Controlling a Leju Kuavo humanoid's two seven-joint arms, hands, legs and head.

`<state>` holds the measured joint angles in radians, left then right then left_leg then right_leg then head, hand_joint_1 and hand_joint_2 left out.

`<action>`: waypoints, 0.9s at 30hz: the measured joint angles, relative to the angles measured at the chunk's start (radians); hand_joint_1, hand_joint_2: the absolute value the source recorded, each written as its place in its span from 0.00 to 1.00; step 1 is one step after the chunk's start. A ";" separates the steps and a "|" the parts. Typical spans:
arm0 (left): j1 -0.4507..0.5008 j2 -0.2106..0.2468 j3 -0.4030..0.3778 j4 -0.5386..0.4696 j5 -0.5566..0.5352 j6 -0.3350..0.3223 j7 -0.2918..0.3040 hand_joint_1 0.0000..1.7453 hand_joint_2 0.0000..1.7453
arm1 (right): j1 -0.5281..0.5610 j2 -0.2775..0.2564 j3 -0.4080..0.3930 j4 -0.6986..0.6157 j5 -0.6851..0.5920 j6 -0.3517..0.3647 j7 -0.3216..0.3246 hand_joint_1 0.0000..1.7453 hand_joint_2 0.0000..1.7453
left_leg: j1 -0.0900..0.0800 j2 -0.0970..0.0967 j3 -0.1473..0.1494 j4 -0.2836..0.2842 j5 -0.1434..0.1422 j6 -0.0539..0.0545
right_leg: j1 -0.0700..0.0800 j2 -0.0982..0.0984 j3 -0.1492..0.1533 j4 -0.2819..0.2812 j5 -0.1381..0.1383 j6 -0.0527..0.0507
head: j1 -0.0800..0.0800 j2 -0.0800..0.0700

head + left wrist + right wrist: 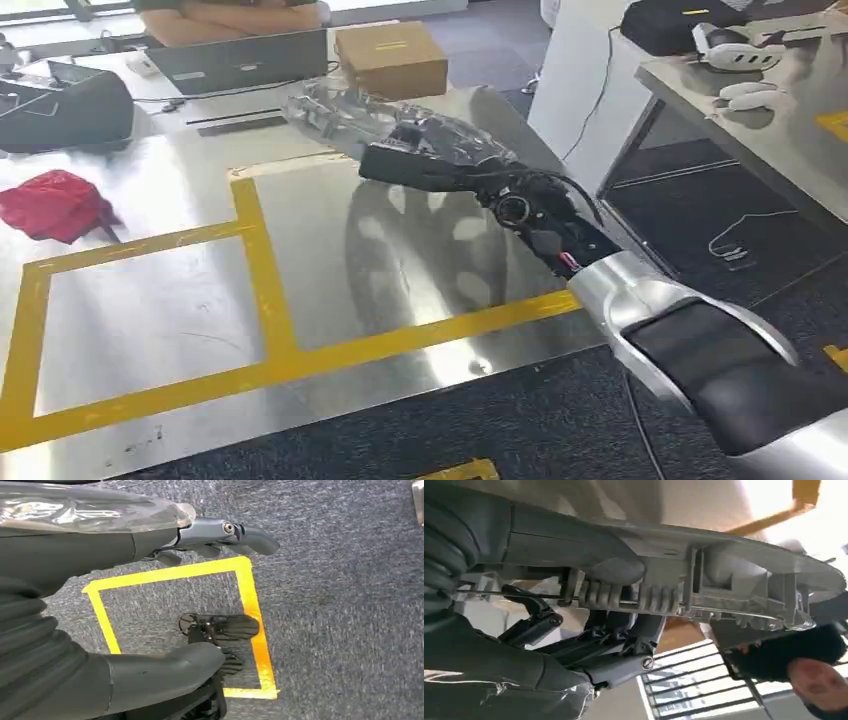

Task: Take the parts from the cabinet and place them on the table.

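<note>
The right hand (425, 160) is extended over the far right portion of the metal surface (400, 260), beyond the yellow tape grid (262, 290). It holds a round grey plastic hubcap (335, 110) that projects to the far left of the hand, above the surface; whether the part touches the surface cannot be told. In the right wrist view the same part (734, 585) lies across the hand, and the dark fingers (614, 655) are curled around it with the thumb (531, 612) on one side. The left hand (220, 535) hangs over grey carpet (340, 605) above a yellow tape square (247, 605); its fingers lie loosely together, slightly curled, holding nothing. On the left of the surface lies a red cloth (55, 205). At the far edge stand a cardboard box (392, 58), a laptop (240, 62) and a dark case (60, 110). A person (235, 18) with folded arms sits behind the laptop. To the right, a second table (770, 120) carries a white headset (735, 45).
</note>
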<state>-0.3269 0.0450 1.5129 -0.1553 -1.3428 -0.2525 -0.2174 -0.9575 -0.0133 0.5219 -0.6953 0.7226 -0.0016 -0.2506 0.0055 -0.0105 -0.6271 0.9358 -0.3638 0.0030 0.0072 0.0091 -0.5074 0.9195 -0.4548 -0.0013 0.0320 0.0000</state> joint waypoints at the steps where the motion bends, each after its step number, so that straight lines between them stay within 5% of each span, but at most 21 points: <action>1: 0.000 -0.001 0.000 0.000 0.002 0.001 0.000 0.00 1.00 | 0.010 0.003 0.008 0.023 0.008 -0.007 0.002 1.00 1.00 | 0.000 0.000 0.000 0.000 0.000 0.000 | 0.000 0.000 0.000 0.000 0.000 0.000 | 0.000 0.000; 27: -0.001 -0.006 0.000 0.000 0.014 0.013 0.011 0.00 1.00 | 0.015 0.015 0.061 0.251 0.090 -0.029 0.031 1.00 1.00 | 0.000 0.001 0.001 -0.001 0.000 0.000 | 0.000 0.001 0.000 0.000 0.000 0.000 | 0.006 0.000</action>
<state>-0.3279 0.0385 1.5129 -0.1553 -1.3291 -0.2400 -0.2060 -0.9420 0.0015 0.5833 -0.4444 0.8125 -0.0305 -0.2201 0.0055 -0.0097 -0.6258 0.9351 -0.3638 0.0030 0.0069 0.0097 -0.5072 0.9194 -0.4551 -0.0017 0.0381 0.0000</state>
